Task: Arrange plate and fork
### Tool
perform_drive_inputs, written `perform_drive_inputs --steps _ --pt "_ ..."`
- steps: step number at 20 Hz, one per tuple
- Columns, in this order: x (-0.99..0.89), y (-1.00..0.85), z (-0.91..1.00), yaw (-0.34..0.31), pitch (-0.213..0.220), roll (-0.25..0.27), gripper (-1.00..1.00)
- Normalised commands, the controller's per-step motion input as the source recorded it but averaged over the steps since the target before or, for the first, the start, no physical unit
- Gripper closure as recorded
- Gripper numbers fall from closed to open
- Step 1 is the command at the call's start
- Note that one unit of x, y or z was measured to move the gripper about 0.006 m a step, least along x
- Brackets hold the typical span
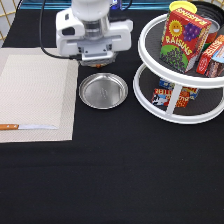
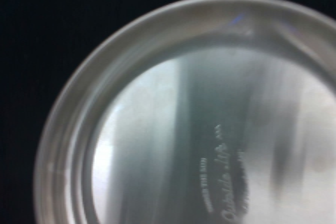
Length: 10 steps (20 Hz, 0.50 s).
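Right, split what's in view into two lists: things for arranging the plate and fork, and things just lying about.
For the job:
- plate, on the black cloth, unheld
- gripper, just above the plate's top edge
- fork: hidden behind the arm

Lying about:
- knife on the placemat
- two-tier turntable
- raisins box
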Motion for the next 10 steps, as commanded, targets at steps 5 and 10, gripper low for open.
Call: perform_drive_inputs --steps 5,10 --pt "0.36 0.05 -0.41 -0.043 0.000 0.004 -1.00" --pt "0.55 0.09 -0.20 -0.041 0.005 0.000 -1.00"
